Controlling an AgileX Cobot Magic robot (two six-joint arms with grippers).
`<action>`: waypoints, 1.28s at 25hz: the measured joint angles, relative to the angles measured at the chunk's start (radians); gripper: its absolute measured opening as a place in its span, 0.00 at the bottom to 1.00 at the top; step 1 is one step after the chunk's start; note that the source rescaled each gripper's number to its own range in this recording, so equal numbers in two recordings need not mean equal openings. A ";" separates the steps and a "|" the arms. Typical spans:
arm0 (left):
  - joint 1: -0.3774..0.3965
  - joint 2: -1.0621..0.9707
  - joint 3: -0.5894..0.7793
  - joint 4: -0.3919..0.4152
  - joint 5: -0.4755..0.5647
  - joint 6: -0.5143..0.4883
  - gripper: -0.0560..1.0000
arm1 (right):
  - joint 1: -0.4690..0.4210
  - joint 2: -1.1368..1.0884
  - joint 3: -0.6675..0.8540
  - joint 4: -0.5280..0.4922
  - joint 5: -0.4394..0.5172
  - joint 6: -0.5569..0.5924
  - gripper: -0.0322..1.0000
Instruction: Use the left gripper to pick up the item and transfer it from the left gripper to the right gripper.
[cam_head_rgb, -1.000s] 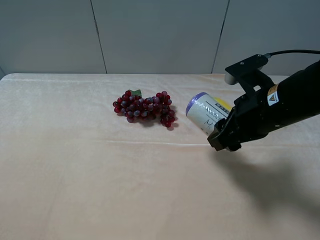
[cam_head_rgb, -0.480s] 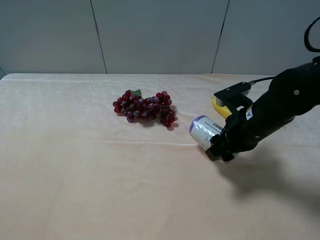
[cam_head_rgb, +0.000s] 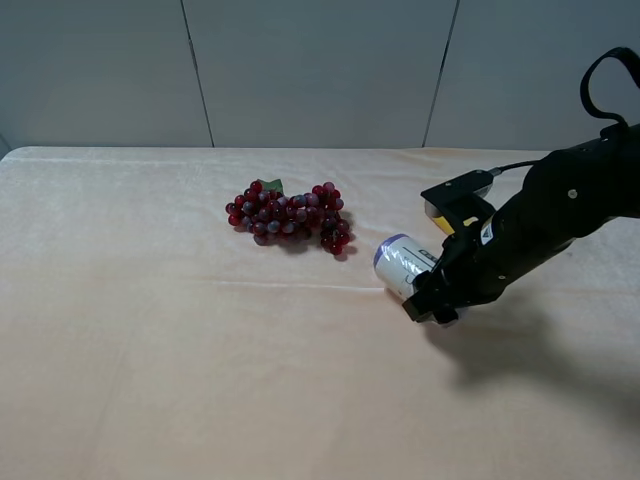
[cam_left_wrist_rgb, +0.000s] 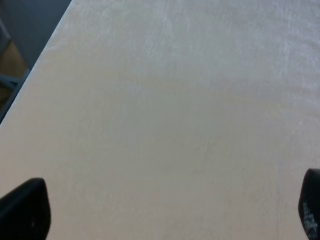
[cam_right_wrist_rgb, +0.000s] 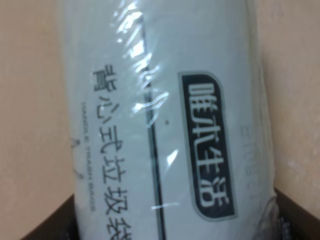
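Right claw (cam_head_rgb: 432, 305) lowered, cream-labelled roll (cam_head_rgb: 398, 264)

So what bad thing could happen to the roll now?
The right hand holds the roll by one end only, low over the table. It might slip out, since its wrapper looks shiny. If it drops, it could roll toward the grapes close by. The left hand is open over bare cloth, too far off to catch it.
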 joint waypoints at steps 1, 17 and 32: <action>0.000 0.000 0.000 0.000 0.000 0.000 1.00 | 0.000 0.000 0.000 0.000 0.000 0.000 0.03; 0.000 0.000 0.000 0.000 0.000 0.002 0.99 | 0.000 -0.029 -0.039 -0.008 0.113 -0.001 1.00; 0.000 0.000 0.000 0.000 0.000 0.002 0.99 | 0.000 -0.597 -0.243 -0.012 0.686 0.103 1.00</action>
